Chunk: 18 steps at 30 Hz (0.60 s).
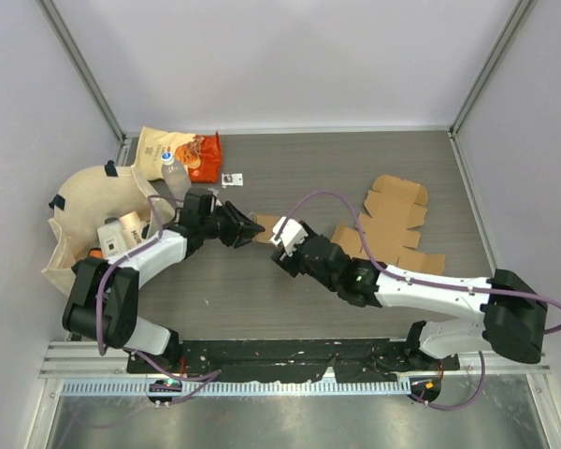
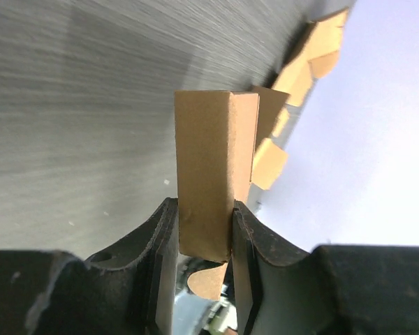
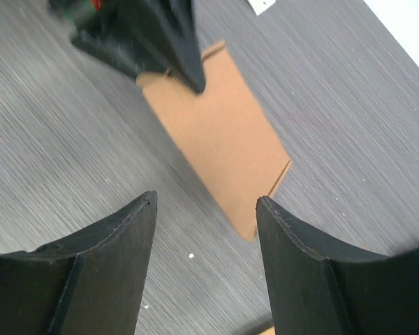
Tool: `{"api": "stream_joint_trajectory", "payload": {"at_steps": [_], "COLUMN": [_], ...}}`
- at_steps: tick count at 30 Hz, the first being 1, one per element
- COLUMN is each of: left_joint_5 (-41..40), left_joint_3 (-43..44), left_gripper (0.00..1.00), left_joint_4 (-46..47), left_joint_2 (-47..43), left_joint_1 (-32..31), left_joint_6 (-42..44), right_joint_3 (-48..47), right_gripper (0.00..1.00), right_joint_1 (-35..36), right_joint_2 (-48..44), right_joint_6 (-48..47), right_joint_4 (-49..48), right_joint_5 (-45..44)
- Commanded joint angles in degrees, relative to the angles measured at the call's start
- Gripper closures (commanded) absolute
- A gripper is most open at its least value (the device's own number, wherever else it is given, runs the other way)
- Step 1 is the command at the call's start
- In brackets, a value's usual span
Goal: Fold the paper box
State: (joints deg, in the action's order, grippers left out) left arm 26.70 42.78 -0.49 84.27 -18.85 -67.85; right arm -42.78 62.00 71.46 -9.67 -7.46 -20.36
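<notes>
Brown card is being held over mid-surface in the top view. The paper box, a small folded piece, is being pinched at its left end by my left tool, and my right tool is hovering just beside its right end. The surface is offering its broadest bare stretch between the tools and my bases. A cloth bag, a bottle and snack packets are crowding the left edge. Flat cardboard blanks are lying just beyond my right forearm.

In the left wrist view my fingers are clamping the box from both sides. It is standing out of the jaws as a narrow folded strip with one crease running down its length, and a rounded tab is showing below the grip.

In the right wrist view my fingers are standing well apart with nothing between them. The box is showing as a flat brown panel ahead, its near corner just beside one fingertip. It is being held clear of the surface.
</notes>
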Motion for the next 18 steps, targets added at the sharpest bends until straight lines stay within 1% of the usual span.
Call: {"api": "stream_joint_trajectory", "payload": {"at_steps": [1,2,5,6,8,10,13,17,18], "left_joint_5": [8.54,9.42,13.28,14.95,15.84,16.72,17.6,17.43,16.99], "left_joint_3": [-1.39,-1.56,-2.27,-2.62,-2.88,-3.23,-2.45,0.45,1.07], "left_gripper": [0.79,0.79,0.83,0.85,0.88,0.89,0.9,0.93,0.94], "left_joint_4": [-1.09,-1.35,-3.02,-3.28,-3.81,-4.17,-6.09,-9.34,-11.7], "left_joint_2": [-5.16,-5.6,-5.43,-5.26,-4.99,-5.08,-4.9,-4.9,-4.99], "left_joint_1": [2.15,2.41,3.47,3.47,3.47,3.38,3.56,3.56,3.47], "left_joint_6": [-9.65,-11.23,-13.35,-14.05,-14.32,-14.41,-12.31,-8.8,-7.65], "right_joint_3": [0.6,0.51,-0.02,0.07,0.07,0.42,1.47,-0.02,-0.28], "right_gripper": [0.36,0.36,0.37,0.37,0.38,0.38,0.38,0.39,0.39], "right_joint_1": [3.83,4.44,5.41,6.02,7.08,8.39,8.75,8.75,8.75], "right_joint_2": [3.42,3.94,6.05,6.41,8.25,10.0,11.94,14.4,14.76], "right_joint_6": [-10.27,-11.5,-12.74,-14.13,-16.24,-20.02,-23.98,-24.78,-25.13], "right_joint_4": [-4.57,-4.75,-5.01,-6.23,-7.91,-11.15,-15.9,-16.61,-17.92], "right_joint_5": [-6.35,-6.97,-8.46,-10.99,-14.87,-20.14,-22.7,-21.74,-21.65]}}
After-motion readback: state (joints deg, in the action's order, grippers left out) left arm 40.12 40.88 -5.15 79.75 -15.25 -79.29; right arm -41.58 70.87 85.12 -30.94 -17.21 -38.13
